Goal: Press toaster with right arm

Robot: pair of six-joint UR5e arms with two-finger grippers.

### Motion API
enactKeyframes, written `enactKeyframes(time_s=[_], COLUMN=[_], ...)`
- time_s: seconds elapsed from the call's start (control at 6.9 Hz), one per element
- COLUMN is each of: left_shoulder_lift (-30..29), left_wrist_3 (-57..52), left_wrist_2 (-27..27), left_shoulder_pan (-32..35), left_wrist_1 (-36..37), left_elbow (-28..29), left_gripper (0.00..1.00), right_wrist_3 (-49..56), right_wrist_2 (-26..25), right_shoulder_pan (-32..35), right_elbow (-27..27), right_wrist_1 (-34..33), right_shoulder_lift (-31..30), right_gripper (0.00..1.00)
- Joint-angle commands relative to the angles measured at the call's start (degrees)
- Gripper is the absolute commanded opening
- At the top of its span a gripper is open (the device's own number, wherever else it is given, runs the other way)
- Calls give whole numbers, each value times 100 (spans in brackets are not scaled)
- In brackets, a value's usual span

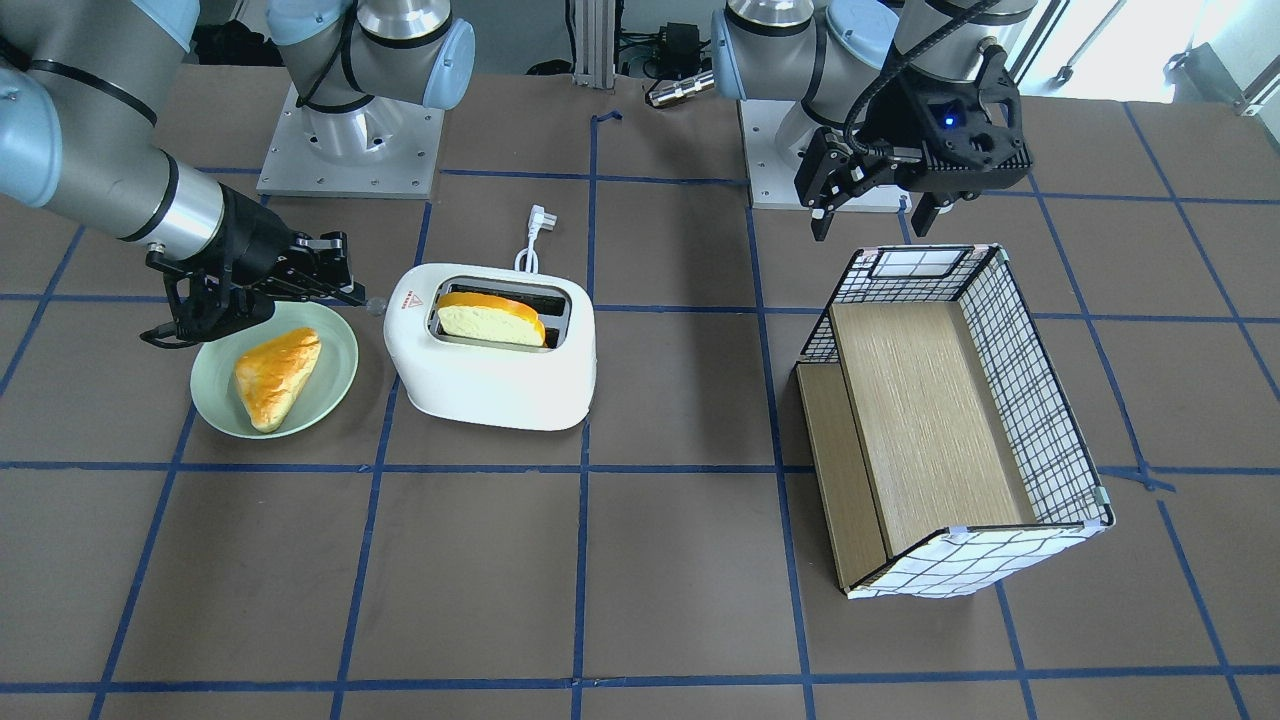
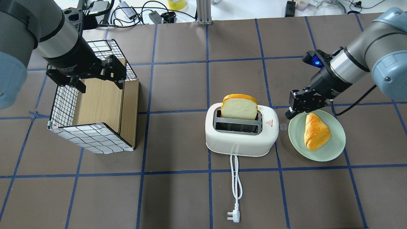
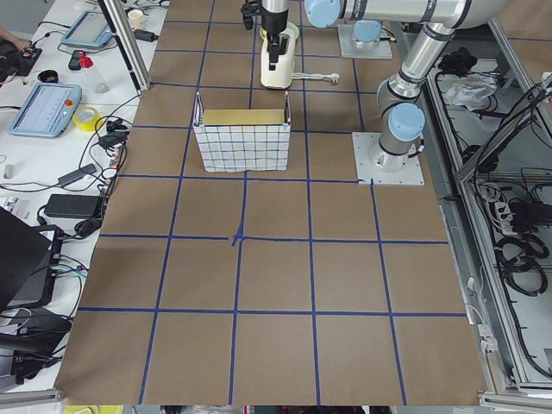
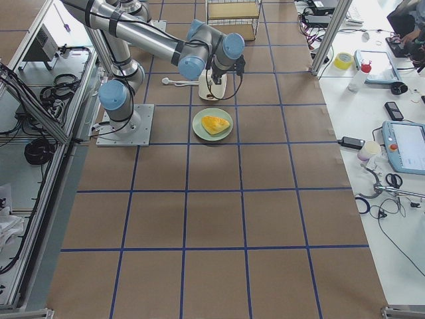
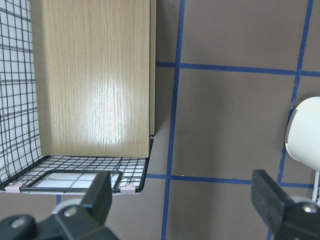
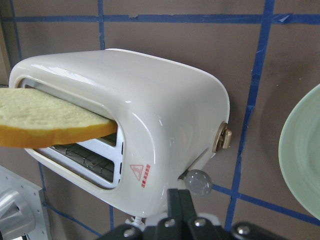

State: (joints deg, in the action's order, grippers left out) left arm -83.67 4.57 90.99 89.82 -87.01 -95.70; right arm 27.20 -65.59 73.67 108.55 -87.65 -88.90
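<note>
The toaster [image 2: 240, 135] stands upright near the middle of the table [image 1: 680, 560], with its two slots facing up. A slice of bread [image 2: 239, 107] stands in the slot that is farther from the robot and sticks out well above the top. The white cord [image 2: 235, 171] runs from the toaster toward the robot's side and ends in a plug [image 2: 233, 215] that lies on the table. The right gripper [image 2: 288, 115] is low at the end of the toaster that carries the red triangle sticker [image 2: 271, 122]. Its fingers are pressed together with nothing between them, and the tips are just beside the small grey lever [image 6: 199, 181]. I cannot tell if they touch it. Under this gripper, near the toaster but apart from it, is a pale green plate [image 2: 337, 143] with a golden triangular pastry [image 2: 314, 132] lying on it. The left gripper [image 1: 870, 218] hangs well apart from the toaster, above the robot-side edge of the checked wire box [image 2: 92, 138]. Its fingers are spread wide and they hold nothing. The box rests on the table with wooden boards inside it.
</note>
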Motion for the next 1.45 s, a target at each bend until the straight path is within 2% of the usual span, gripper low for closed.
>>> enactKeyframes(time_s=[0.0, 0.14, 0.29, 0.43, 1.3], left_shoulder_lift=[0, 0, 0, 0, 0], left_wrist_3=[0, 0, 0, 0, 0], left_wrist_2=[-2, -2, 7, -2, -2], left_shoulder_pan=[0, 0, 0, 0, 0], left_wrist_1=[0, 0, 0, 0, 0], left_elbow=[7, -1, -1, 7, -2], left_gripper=[100, 100, 100, 100, 100], right_wrist_3=[660, 872, 988, 1032, 1692], right_wrist_2=[186, 317, 702, 801, 1004], right_shoulder_pan=[-413, -554, -625, -643, -784], right_elbow=[113, 236, 446, 491, 738], right_wrist_1=[335, 345, 345, 319, 257], right_shoulder_lift=[-4, 13, 5, 13, 92], right_gripper=[0, 0, 0, 0, 0])
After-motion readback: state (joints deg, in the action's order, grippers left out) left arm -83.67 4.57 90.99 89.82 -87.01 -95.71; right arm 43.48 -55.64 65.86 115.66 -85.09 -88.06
